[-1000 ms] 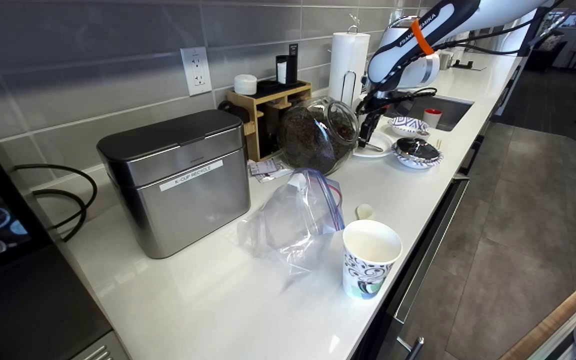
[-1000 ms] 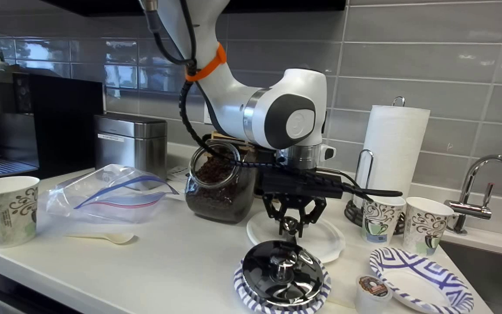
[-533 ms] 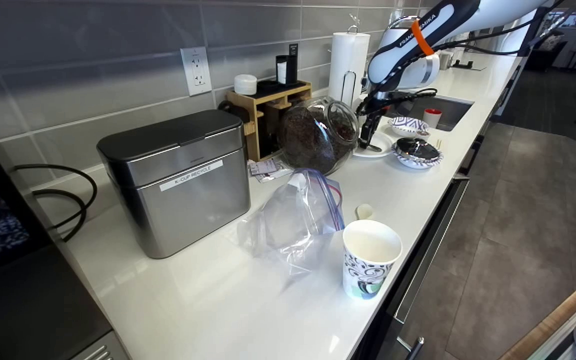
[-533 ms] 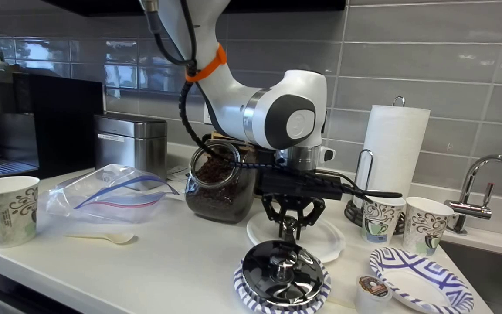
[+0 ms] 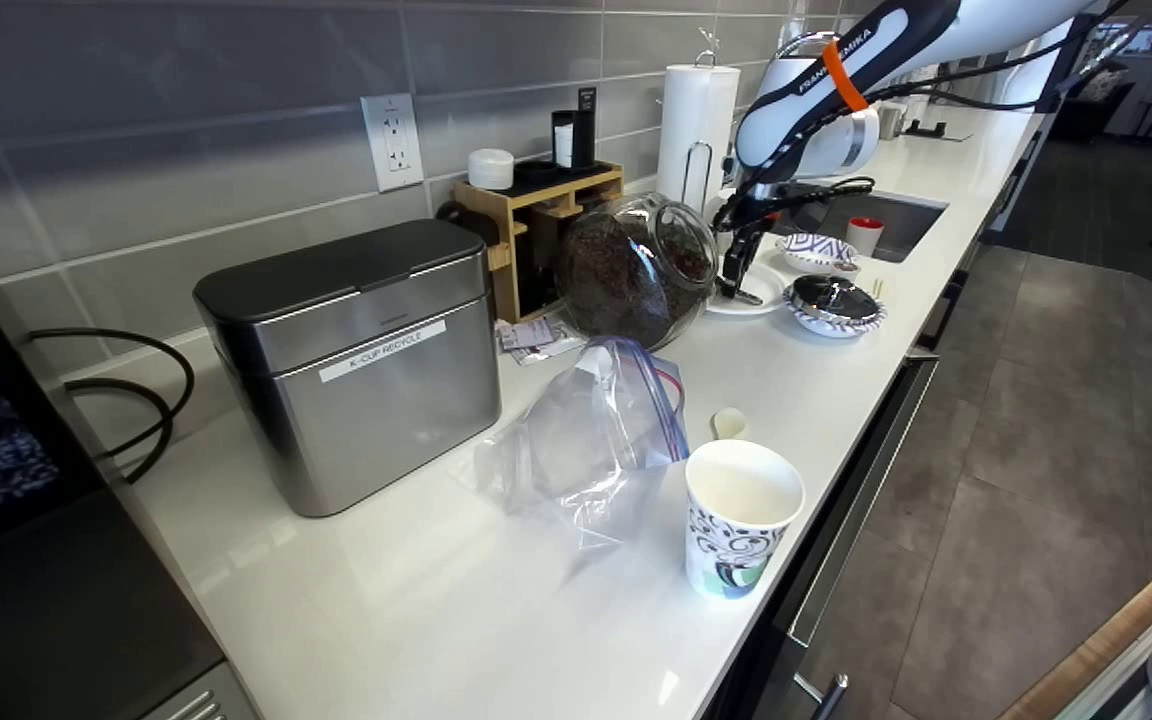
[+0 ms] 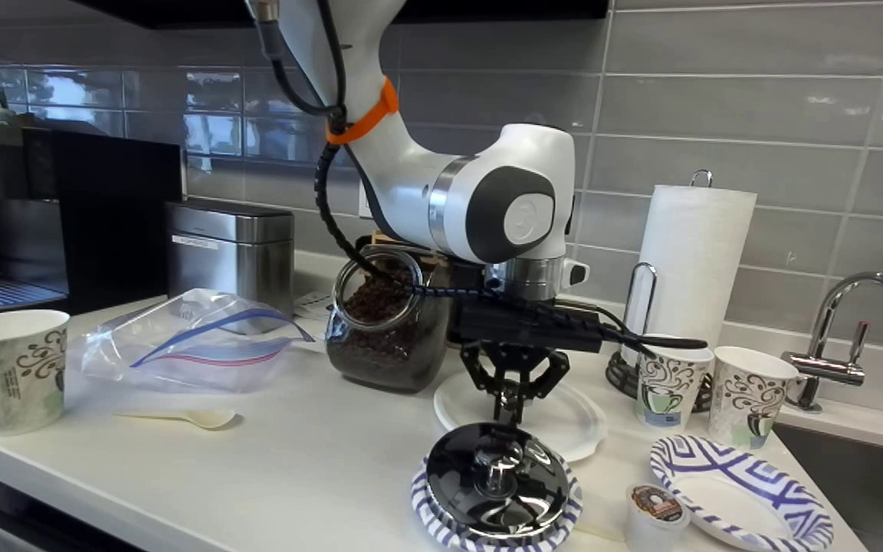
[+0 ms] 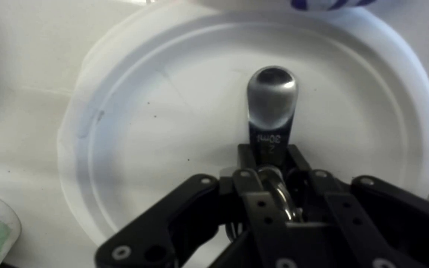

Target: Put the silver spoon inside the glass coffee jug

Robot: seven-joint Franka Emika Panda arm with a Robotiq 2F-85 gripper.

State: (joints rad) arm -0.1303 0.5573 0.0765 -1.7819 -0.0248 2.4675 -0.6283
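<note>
The silver spoon point(image 7: 273, 98) is a shiny scoop with a flat handle marked 30ml. It is over the white plate point(image 7: 73, 149); whether it still touches the plate I cannot tell. My gripper point(image 7: 272, 156) is shut on the handle, with one finger against each side. Part of the spoon is hidden beneath the gripper. In an exterior view the gripper point(image 6: 510, 405) points down over the plate point(image 6: 593, 446) with the spoon point(image 6: 512, 392) between its fingers. The glass coffee jug point(image 6: 392, 349), filled with dark coffee, is tilted with its open mouth facing sideways, beside the gripper.
A patterned bowl with a black lid point(image 6: 497, 483) stands just in front of the plate. Paper cups point(image 6: 748, 395) and a paper towel roll point(image 6: 698, 268) are behind right. A wooden organizer point(image 5: 506, 250) is behind the jug, a plastic bag point(image 6: 196, 345) to the left of the jug.
My gripper has sunk very slightly and its fingers have come together on the spoon handle. The spoon has shifted a little between them. The jug and plate have not moved.
</note>
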